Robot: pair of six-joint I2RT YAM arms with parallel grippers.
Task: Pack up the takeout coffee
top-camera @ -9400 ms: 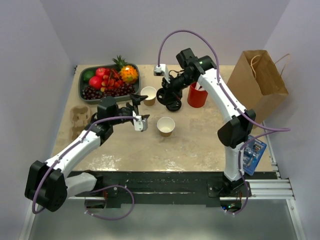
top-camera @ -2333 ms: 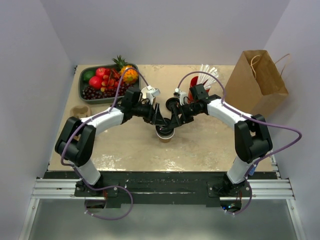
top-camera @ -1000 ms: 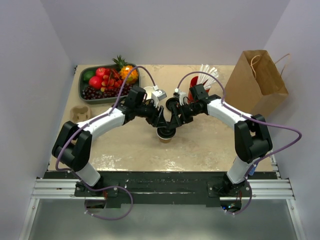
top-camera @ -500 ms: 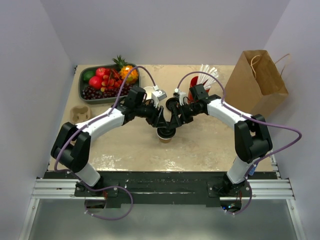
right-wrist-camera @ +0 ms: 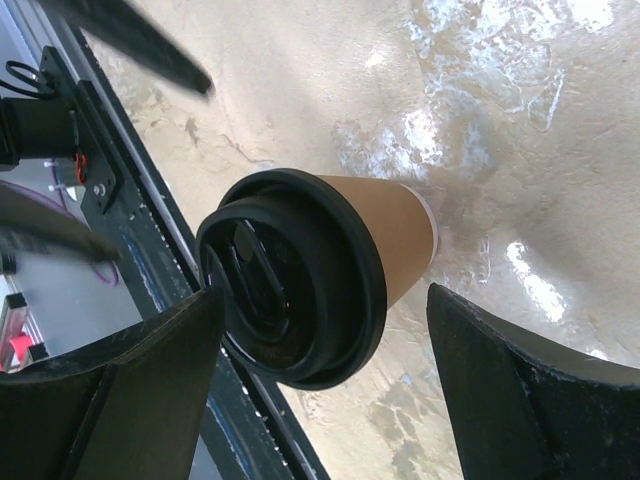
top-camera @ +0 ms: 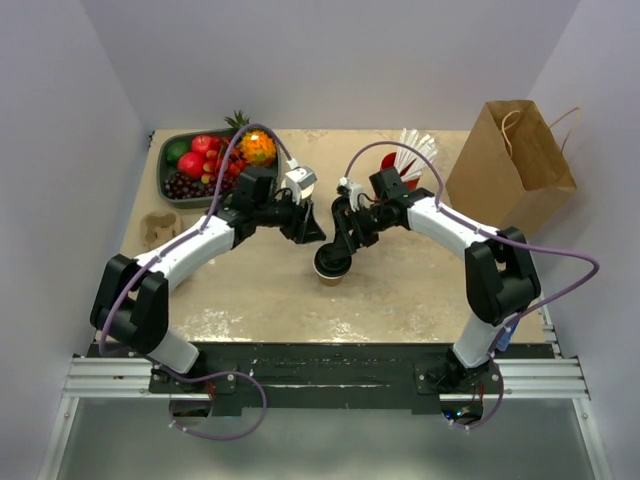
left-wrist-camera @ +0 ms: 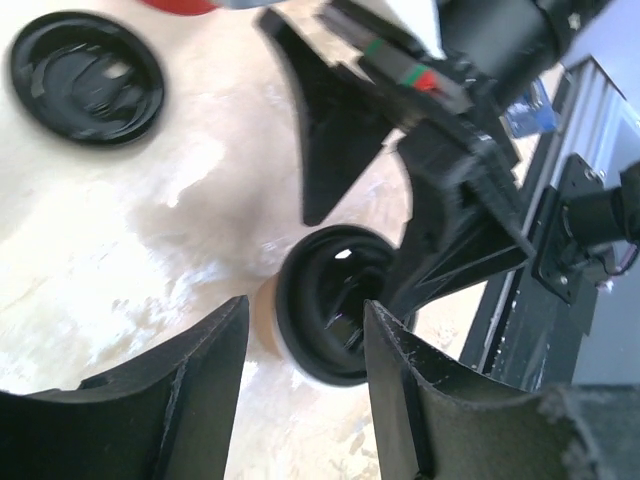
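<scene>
Three pale lilac walls close in a beige, mottled tabletop. In both wrist views its surface shows glossy patches that reflect the light. A black metal rail runs along the near edge of the tabletop.

Near the middle of the tabletop stands the takeout coffee, a tan paper cup with a round black plastic lid. It is upright and the lid is closed on it.

The left gripper hangs above and just to the left of the cup, with its fingers spread apart and nothing between them. The right gripper hangs over the cup from the right. Its fingers are wide apart and do not touch the cup.

A tall brown paper bag stands open at the far right corner. A dark tray of fruit is at the far left, and a brown cardboard cup carrier lies near the left edge. A red cup with white straws stands behind the right arm. In the left wrist view, a loose round black lid lies flat on the surface, apart from the coffee.
</scene>
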